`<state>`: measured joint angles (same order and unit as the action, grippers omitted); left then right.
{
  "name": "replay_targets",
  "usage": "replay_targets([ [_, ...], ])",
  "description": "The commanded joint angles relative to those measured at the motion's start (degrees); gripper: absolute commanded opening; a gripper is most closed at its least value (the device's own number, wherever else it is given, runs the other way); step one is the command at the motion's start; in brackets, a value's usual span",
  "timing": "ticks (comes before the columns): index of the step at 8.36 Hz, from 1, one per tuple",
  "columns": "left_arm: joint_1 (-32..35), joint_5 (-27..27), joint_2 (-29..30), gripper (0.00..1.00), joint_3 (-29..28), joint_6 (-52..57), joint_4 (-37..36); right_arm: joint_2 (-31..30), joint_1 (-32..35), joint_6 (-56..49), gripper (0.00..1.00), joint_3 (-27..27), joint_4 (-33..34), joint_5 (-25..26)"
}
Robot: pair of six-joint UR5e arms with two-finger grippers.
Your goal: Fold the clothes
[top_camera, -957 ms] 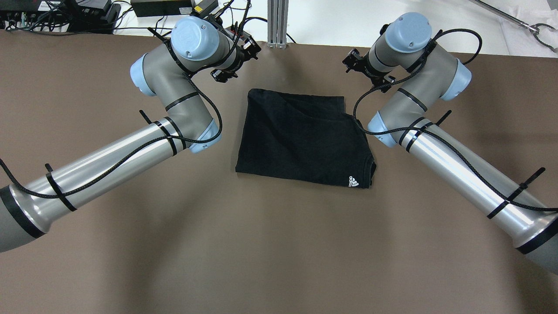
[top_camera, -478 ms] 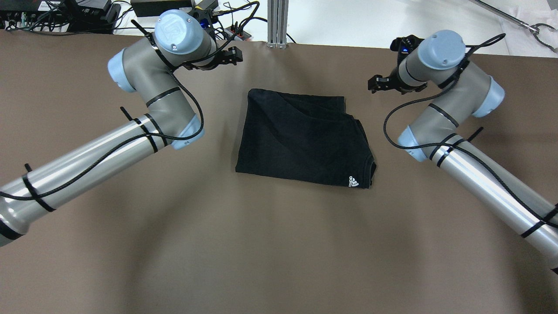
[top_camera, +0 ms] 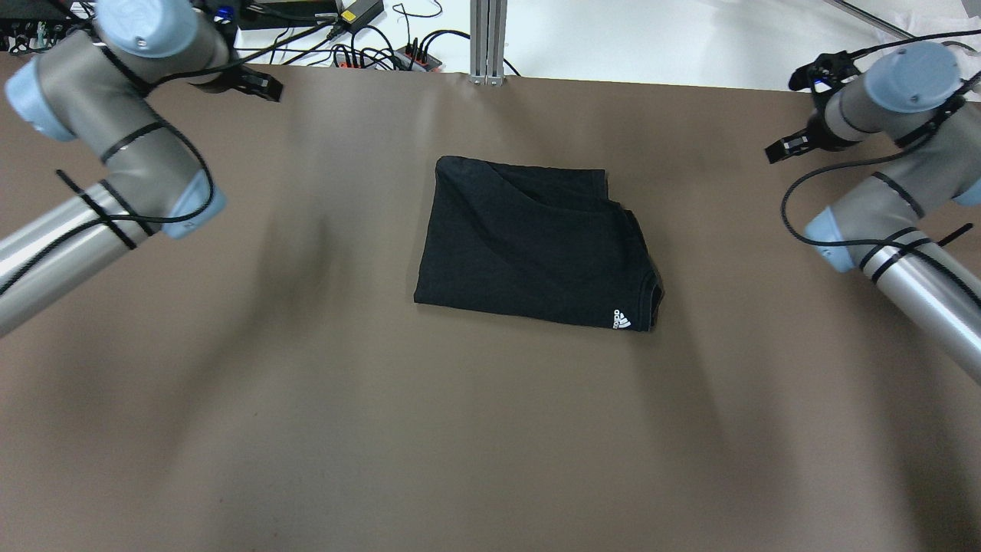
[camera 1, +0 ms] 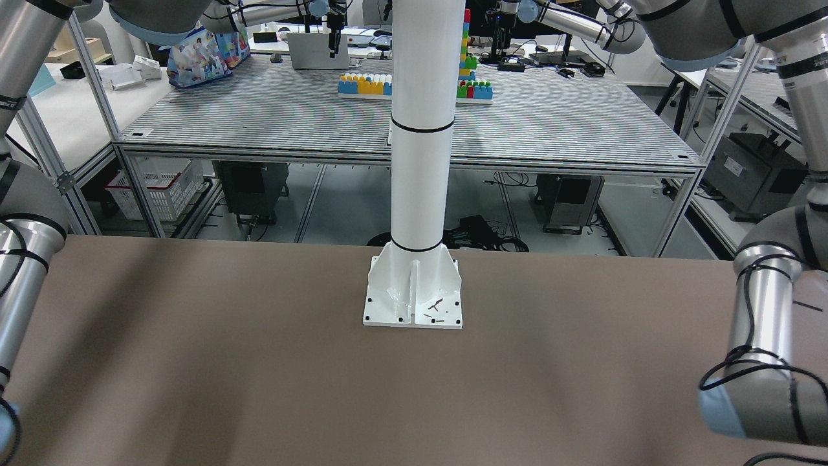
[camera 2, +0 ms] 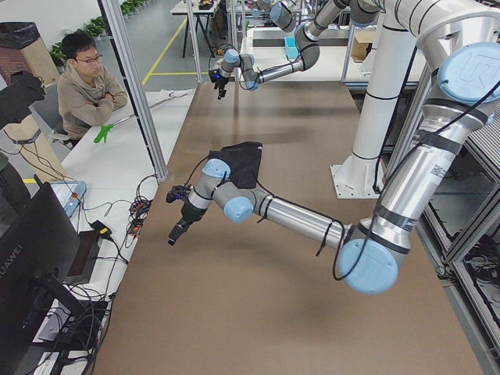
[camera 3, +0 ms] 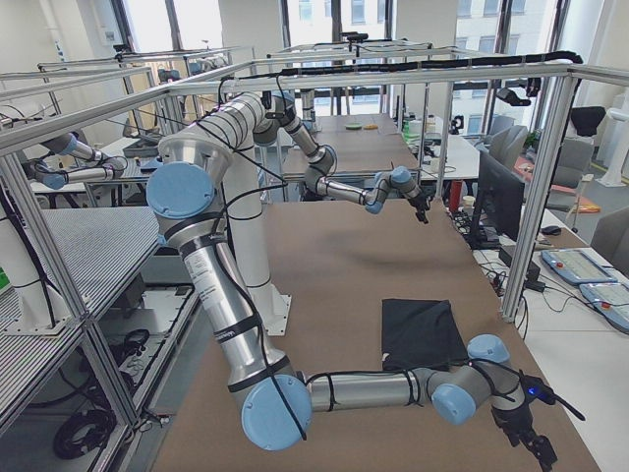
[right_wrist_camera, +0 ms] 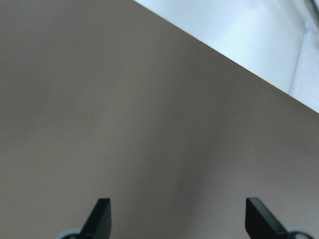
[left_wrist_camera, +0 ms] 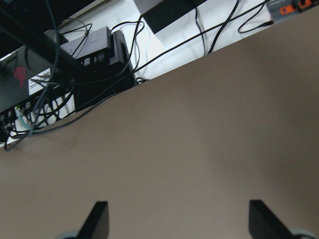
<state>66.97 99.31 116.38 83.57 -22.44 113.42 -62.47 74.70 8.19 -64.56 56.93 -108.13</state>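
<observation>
Left pincer (left_wrist_camera: 179, 224): you have it spread wide, with only bare desk showing between its two fingers. It hangs over the far left corner, well apart from the garment.
Cables (left_wrist_camera: 75, 55): black leads and boxes lie just past the desk's far edge, ahead of your left pincer.
Desk (top_camera: 306, 429): a plain brown top that carries the garment near its middle.
Black garment (top_camera: 529, 241): your task piece lies flat in a rough rectangle at the middle of the desk, a little toward the far side. Neither arm touches it. Along its right edge the folded layers do not sit quite flush.
Logo (top_camera: 622, 320): a small white mark sits on the garment's near right corner.
White post (camera 1: 420, 129): it stands upright on its bolted base at the robot's side of the desk, between the two arms.
Right pincer (right_wrist_camera: 179, 216): you have this one spread wide too, holding nothing. It is over the far right corner, well apart from the garment.
</observation>
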Motion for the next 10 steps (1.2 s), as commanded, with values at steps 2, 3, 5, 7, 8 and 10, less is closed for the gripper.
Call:
replay_targets([
  [2,12.71,6.51,-28.19,1.00,20.56,12.29,4.18,-7.48,15.61,-16.23,0.95,-1.71,-2.33,-0.94],
  [3,15.01,6.42,-30.92,1.00,21.19,17.38,4.70,-10.45,18.17,-18.54,0.95,-2.93,-4.00,-1.72],
  [5,16.26,6.60,-32.53,1.00,20.58,18.49,8.46,-15.73,20.82,-18.83,0.95,-6.79,-4.90,-2.08],
  [7,16.18,5.81,-31.75,1.00,20.15,17.52,7.70,-17.25,21.62,-18.83,0.95,-9.52,-4.90,-2.17],
  [8,18.00,6.50,-31.57,1.00,16.92,17.78,7.95,-18.21,21.89,-18.83,0.95,-11.18,-4.90,-2.34],
  [10,20.99,7.65,-31.65,1.00,14.44,17.95,8.04,-21.62,21.89,-18.56,0.95,-14.26,-4.99,-2.34],
])
